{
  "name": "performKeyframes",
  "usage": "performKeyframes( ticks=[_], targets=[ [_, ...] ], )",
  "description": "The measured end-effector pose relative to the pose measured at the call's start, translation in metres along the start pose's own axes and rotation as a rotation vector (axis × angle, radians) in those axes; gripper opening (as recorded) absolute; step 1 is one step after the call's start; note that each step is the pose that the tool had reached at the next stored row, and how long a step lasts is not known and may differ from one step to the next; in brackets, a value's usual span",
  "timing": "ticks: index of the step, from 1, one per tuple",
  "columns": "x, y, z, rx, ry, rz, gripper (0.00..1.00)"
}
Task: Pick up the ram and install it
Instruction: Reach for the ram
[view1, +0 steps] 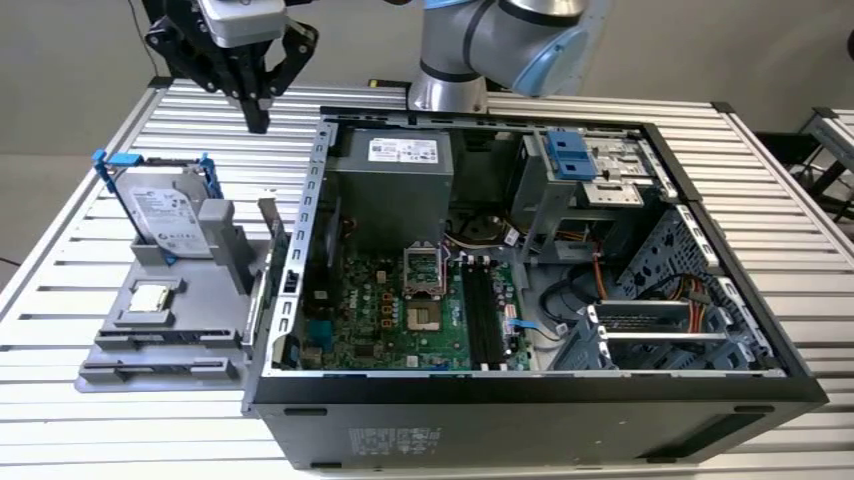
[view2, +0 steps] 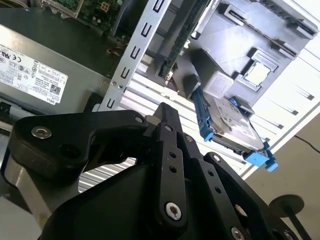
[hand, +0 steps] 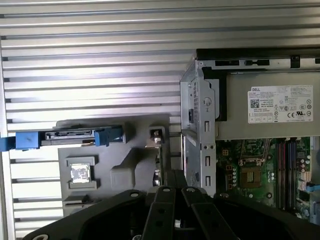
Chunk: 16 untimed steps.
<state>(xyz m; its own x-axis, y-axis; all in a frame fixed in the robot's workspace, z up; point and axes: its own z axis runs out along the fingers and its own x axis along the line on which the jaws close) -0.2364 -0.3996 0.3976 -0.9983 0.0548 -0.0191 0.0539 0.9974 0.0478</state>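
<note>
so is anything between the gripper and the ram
Nothing visible. The gripper hangs over the table, with open air down to the ram, which stands on edge in its holder. The case wall sits close beside the ram, not across the path.

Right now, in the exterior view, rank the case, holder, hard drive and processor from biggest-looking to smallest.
1. Case
2. Holder
3. Hard drive
4. Processor
The gaps are plain; no two look alike.
</note>
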Motion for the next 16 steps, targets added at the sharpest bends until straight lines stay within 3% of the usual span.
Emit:
performKeyframes(
  ticks=[16],
  targets=[
    [0.0418,-0.0023,-0.0003,-0.0006,0.0015,-0.031,0.0]
  ],
)
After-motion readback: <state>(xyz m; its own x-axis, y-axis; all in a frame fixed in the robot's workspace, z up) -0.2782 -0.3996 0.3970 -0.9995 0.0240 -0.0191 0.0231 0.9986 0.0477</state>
